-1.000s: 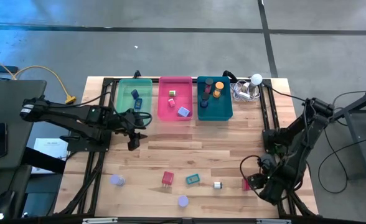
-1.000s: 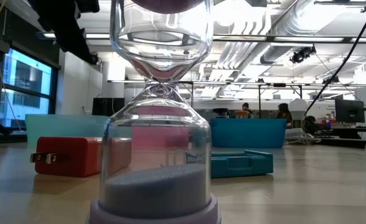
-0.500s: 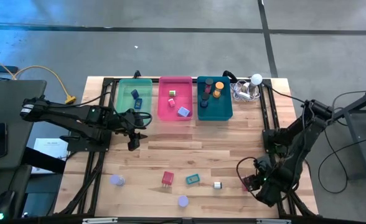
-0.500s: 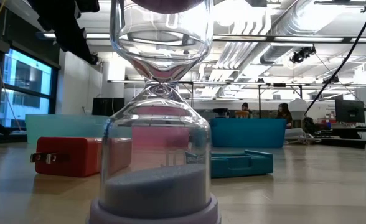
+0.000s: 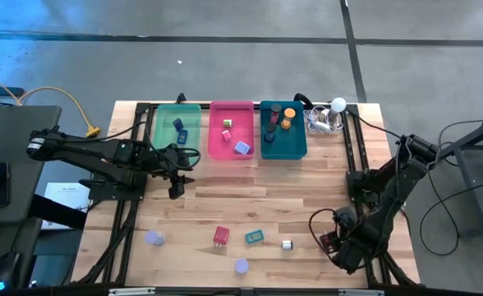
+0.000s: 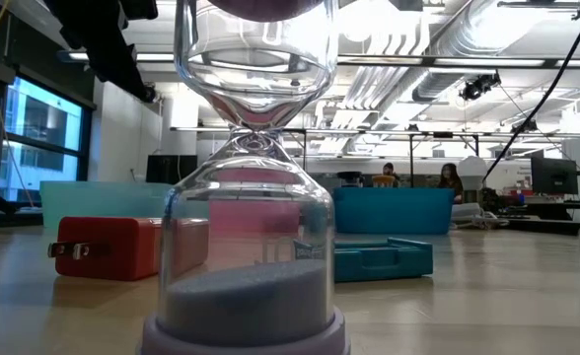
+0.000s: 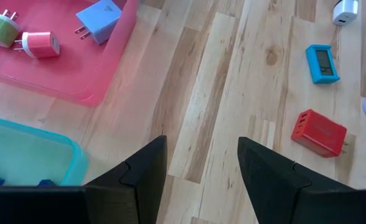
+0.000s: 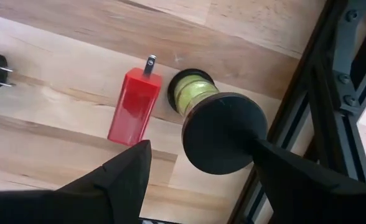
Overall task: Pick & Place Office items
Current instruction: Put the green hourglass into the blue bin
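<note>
— Where is the right gripper (image 8: 198, 180)?
— It is held low over the table. Its fingers are spread wide, with nothing held. A green hourglass (image 8: 215, 127) is seen just ahead of them, and a red plug (image 8: 132, 107) beside it.

— And the left gripper (image 7: 201, 168)?
— It is open too. The pink tray (image 7: 102, 81) is near it.

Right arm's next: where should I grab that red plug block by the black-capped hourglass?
Grip the red plug block across its two long flat sides, coming straight down. It lies flat, prongs pointing away. Keep the right gripper, now open, clear of the hourglass beside it.
</note>
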`<action>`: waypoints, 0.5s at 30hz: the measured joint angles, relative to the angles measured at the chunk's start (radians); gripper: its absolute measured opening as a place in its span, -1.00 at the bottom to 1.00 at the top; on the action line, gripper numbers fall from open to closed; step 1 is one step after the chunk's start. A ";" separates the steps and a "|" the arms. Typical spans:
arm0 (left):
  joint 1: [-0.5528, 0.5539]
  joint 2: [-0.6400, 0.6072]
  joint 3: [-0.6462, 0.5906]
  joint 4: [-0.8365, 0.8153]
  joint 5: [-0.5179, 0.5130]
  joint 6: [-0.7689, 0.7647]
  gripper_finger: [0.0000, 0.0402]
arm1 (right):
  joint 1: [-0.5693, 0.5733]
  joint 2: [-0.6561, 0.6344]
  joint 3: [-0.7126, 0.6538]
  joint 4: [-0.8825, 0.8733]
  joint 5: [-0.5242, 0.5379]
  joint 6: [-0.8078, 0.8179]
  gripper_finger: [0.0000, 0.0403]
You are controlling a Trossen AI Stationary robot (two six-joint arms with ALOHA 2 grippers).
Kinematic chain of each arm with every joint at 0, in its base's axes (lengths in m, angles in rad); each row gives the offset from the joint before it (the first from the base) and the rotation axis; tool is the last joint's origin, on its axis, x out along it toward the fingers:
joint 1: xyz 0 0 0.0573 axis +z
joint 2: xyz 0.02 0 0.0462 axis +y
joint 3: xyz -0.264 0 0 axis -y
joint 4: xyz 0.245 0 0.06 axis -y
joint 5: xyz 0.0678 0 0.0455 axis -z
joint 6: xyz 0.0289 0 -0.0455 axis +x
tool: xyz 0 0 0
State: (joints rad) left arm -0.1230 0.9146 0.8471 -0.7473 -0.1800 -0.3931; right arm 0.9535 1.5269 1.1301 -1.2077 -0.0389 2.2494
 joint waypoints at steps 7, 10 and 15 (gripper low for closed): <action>0.000 0.000 0.000 0.000 0.000 0.000 -0.05 | -0.003 0.001 -0.001 0.002 -0.015 -0.003 0.34; 0.000 0.000 0.000 0.000 0.000 0.000 -0.05 | -0.008 -0.005 -0.002 0.003 -0.017 -0.023 0.34; 0.000 0.000 0.000 0.000 0.000 0.000 -0.05 | -0.022 -0.016 -0.003 0.008 -0.009 -0.034 0.34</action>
State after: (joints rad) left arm -0.1230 0.9146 0.8471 -0.7475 -0.1802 -0.3931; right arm 0.9310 1.5104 1.1274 -1.1993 -0.0477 2.2153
